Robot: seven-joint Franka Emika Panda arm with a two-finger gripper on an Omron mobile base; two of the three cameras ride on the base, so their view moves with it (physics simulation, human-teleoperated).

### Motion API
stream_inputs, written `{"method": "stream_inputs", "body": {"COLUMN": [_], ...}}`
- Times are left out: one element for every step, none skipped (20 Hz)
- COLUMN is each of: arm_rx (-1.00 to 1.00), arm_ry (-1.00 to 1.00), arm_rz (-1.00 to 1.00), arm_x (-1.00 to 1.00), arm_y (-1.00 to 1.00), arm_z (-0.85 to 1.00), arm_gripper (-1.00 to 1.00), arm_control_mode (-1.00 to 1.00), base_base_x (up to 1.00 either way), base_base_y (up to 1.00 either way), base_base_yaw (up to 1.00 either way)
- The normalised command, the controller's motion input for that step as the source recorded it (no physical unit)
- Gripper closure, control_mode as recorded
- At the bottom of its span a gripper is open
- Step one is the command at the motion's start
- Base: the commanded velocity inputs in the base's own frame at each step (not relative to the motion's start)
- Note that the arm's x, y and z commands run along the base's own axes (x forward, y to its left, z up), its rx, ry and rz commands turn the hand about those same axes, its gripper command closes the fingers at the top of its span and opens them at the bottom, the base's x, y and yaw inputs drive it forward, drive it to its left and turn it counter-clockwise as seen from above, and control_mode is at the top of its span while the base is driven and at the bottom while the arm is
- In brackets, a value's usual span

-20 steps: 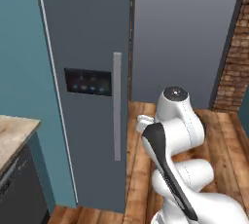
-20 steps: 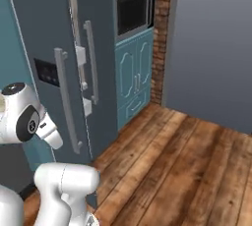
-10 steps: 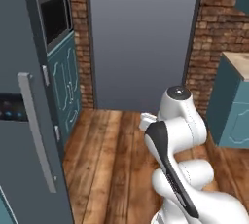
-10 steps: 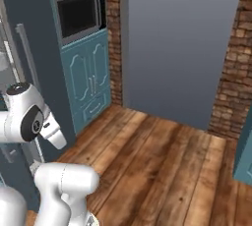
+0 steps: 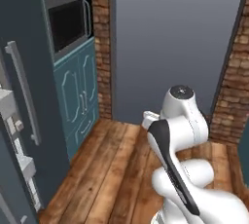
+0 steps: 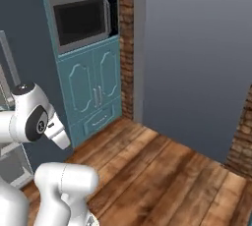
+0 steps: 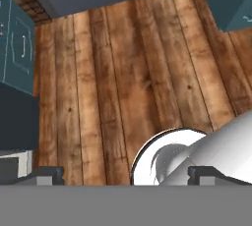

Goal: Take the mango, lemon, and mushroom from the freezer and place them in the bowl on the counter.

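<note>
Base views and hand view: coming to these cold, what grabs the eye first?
The black built-in microwave set in tall teal cabinets stands out at upper left, beside a red brick pillar. The dark slate-grey freezer with its pale bar handle fills the left base view's left edge. Warm brown plank flooring spreads beneath the gripper, its fingers wide apart.

The arm [image 5: 187,121] is glossy white, built of fat rounded segments that swell at each joint like stacked capsules. A flat dark grey round cap tops the upper joint, ringed by a thin dark seam. A black band runs slantwise down one link, narrowing toward the base. From the right base view a dark grey disc sits in the side of the joint [image 6: 35,122], with a white cone-shaped stub beside it. The finger tips [image 7: 44,175] are small, dark grey and blocky
</note>
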Motion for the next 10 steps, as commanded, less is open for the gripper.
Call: {"method": "stream_inputs", "body": {"arm_rx": [0.0, 0.0, 0.0, 0.0, 0.0, 0.0, 0.0, 0.0, 0.0, 0.0], "arm_ry": [0.0, 0.0, 0.0, 0.0, 0.0, 0.0, 0.0, 0.0, 0.0, 0.0], "arm_rz": [0.0, 0.0, 0.0, 0.0, 0.0, 0.0, 0.0, 0.0, 0.0, 0.0], "arm_x": [0.0, 0.0, 0.0, 0.0, 0.0, 0.0, 0.0, 0.0, 0.0, 0.0], "arm_y": [0.0, 0.0, 0.0, 0.0, 0.0, 0.0, 0.0, 0.0, 0.0, 0.0], "arm_z": [0.0, 0.0, 0.0, 0.0, 0.0, 0.0, 0.0, 0.0, 0.0, 0.0], "arm_gripper": [-1.0, -1.0, -1.0, -1.0, -1.0, -1.0, -1.0, -1.0, -1.0, -1.0], "arm_control_mode": [1.0, 1.0, 1.0, 1.0, 1.0, 1.0, 1.0, 1.0, 1.0, 1.0], "base_base_x": [1.0, 1.0, 1.0, 1.0, 1.0, 1.0, 1.0, 0.91, 0.86, 0.87], "base_base_y": [-0.27, -0.29, -0.34, -0.42, -0.51, -0.48, -0.28, -0.15, -0.11, -0.1], "base_base_yaw": [0.7, 0.68, 0.66, 0.63, 0.59, 0.59, 0.68, 0.76, 0.78, 0.78]}}
